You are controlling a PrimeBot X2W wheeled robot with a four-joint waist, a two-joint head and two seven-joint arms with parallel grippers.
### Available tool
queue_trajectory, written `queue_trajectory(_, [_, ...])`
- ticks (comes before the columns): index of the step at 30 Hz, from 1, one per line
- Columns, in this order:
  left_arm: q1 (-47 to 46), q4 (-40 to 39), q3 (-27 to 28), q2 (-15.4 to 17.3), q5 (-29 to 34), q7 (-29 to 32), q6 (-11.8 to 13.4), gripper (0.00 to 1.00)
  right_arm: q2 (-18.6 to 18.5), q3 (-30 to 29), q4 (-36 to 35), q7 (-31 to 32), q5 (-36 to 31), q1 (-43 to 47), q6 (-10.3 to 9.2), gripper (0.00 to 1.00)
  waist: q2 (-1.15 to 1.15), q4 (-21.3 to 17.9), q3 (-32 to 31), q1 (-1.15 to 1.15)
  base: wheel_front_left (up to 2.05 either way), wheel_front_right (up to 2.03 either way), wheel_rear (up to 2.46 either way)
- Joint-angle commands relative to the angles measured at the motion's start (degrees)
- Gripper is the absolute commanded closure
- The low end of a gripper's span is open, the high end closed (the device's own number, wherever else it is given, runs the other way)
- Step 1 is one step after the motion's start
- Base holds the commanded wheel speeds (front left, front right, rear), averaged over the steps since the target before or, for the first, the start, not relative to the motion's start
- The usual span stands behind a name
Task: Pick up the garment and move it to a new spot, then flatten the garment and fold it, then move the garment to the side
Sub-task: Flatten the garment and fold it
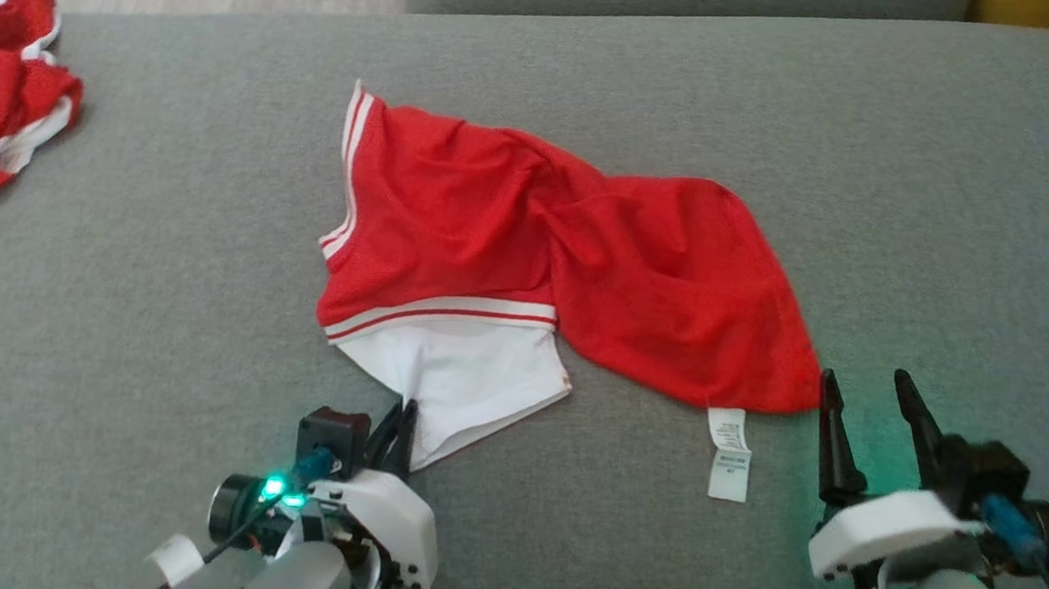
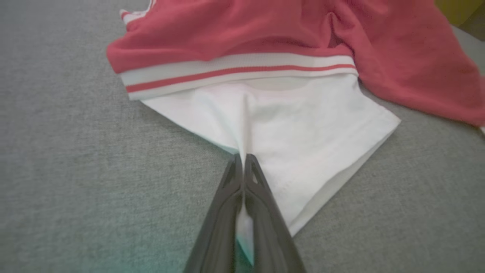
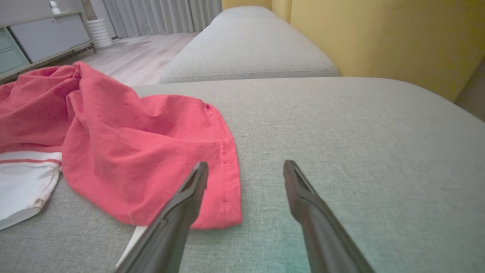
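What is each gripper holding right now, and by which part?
The left gripper is shut on the garment, pinching a raised fold of its white section near its edge. The right gripper is open and holds nothing.

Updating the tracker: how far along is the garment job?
Done: nothing visible; the garment lies twisted and unfolded on the grey cushion. In hand: the left gripper is shut on its white lining; the right gripper is open beside the red hem, holding nothing. Left: flatten, fold, move aside.
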Motion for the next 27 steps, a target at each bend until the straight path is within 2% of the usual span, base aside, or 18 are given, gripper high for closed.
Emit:
queue_trajectory(1, [-1.0,-1.0,0.6,0.1,-0.6,-1.0,0.7,1.00,-0.4,1.3,0.4,1.1,-0.7,-3.2,0.42,0.00,0.00,1.1,0.3,-0.01,0.00,0.00,0.00])
queue_trajectory(11, [-0.6,-7.3,1.6,1.5,-0.3,-5.1,2.5,1.00,-0.4,0.6,13.8,7.0,-2.4,-9.7,0.42,0.00,0.00,5.2,0.5,-0.01,0.00,0.00,0.00])
queue_trajectory(12, [-0.3,-8.1,1.8,1.7,-0.4,-5.2,2.7,1.00,-0.4,0.7,15.0,7.5,-2.1,-10.1,0.42,0.11,0.00,5.4,0.5,-0.01,0.00,0.00,0.00])
queue_trajectory(13, [0.0,-8.9,1.9,1.9,-0.5,-5.4,2.8,1.00,-0.4,0.8,16.3,8.1,-1.8,-10.5,0.42,0.41,0.00,5.6,0.4,-0.01,0.00,0.00,0.00])
queue_trajectory(14, [0.3,-9.8,2.0,2.1,-0.5,-5.5,3.0,1.00,-0.4,1.0,17.3,8.4,-1.6,-10.8,0.42,0.60,0.00,5.8,0.3,-0.01,0.00,0.00,0.00])
queue_trajectory(15, [0.6,-10.6,2.1,2.4,-0.6,-5.6,3.1,1.00,-0.4,1.1,18.0,8.4,-1.3,-11.1,0.42,0.69,0.00,5.9,0.2,-0.01,0.00,0.00,0.00])
queue_trajectory(16, [0.9,-11.5,2.3,2.7,-0.7,-5.7,3.3,1.00,-0.4,1.3,18.4,8.0,-0.6,-11.4,0.42,1.00,0.00,6.0,0.1,-0.01,0.00,0.00,0.00])
queue_trajectory(22, [2.2,-16.9,3.6,4.4,-1.3,-6.2,4.0,1.00,-0.4,2.0,17.9,3.8,3.3,-12.3,0.42,1.00,0.00,5.8,-1.3,-0.01,0.00,0.00,0.00])
queue_trajectory(27, [3.4,-24.3,5.2,7.5,-1.3,-6.6,5.0,1.00,-0.4,1.4,13.3,0.4,5.9,-12.5,0.42,1.00,0.00,5.2,-4.2,-0.01,0.00,0.00,0.00])
